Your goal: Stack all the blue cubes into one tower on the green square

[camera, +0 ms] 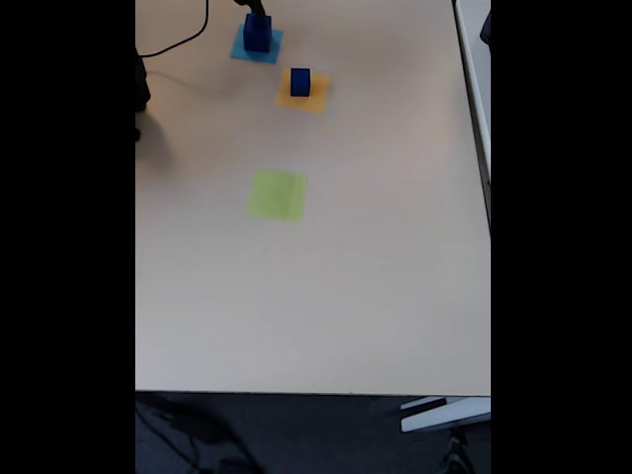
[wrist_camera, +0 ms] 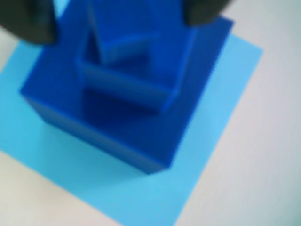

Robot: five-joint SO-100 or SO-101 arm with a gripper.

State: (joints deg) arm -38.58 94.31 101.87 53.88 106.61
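Observation:
In the wrist view a large blue cube (wrist_camera: 108, 136) sits on a light-blue paper square (wrist_camera: 216, 117). Smaller blue cubes (wrist_camera: 127, 89) are stepped on top of it, and blur hides how many levels there are. My gripper (wrist_camera: 117, 21) hangs over the pile. Its dark fingers (wrist_camera: 28, 23) stand partly open on either side of the top piece, with paper showing between the left finger and the piece. In the fixed view this pile (camera: 257, 32) is at the far edge under the gripper (camera: 257, 10). Another blue cube (camera: 300, 82) sits on an orange square (camera: 316, 99). The green square (camera: 276, 195) lies bare mid-table.
In the fixed view a black cable (camera: 178, 39) curls across the far left corner of the beige table (camera: 375, 296). The table's right edge runs along a white strip (camera: 474, 99), and the near edge drops to a dark floor.

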